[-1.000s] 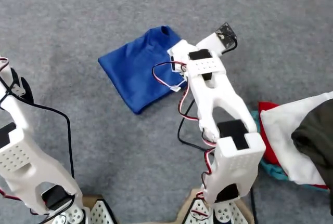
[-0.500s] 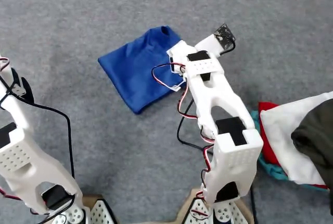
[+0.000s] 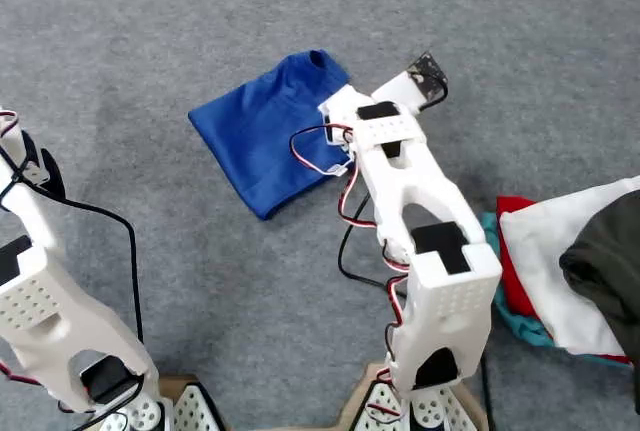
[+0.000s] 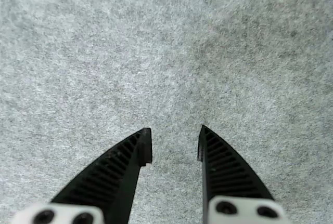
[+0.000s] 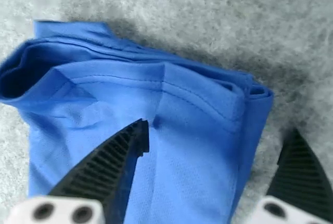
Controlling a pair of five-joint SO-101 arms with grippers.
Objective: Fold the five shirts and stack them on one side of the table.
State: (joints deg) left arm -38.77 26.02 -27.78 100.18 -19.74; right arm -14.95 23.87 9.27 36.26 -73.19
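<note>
A folded blue shirt [image 3: 262,141] lies on the grey table at centre-left. My right arm [image 3: 400,166] extends from the front edge to the shirt's right edge. In the right wrist view, the right gripper [image 5: 218,146] is open just above the blue shirt [image 5: 171,109]. One finger is over the cloth and the other is past its folded edge, over the table. A stack of folded shirts, white [image 3: 555,251], red [image 3: 514,256], teal [image 3: 522,329] and dark olive [image 3: 610,261], sits at the right edge. My left gripper [image 4: 175,141] is open over bare felt at the far left.
The grey felt table [image 3: 200,281] spreads between the two arms and behind the blue shirt. Red and black cables [image 3: 345,201] hang beside the right arm. My left arm [image 3: 45,301] stands along the left edge.
My right arm has lowered slightly over the blue shirt's edge. The left arm and the shirts have not moved.
</note>
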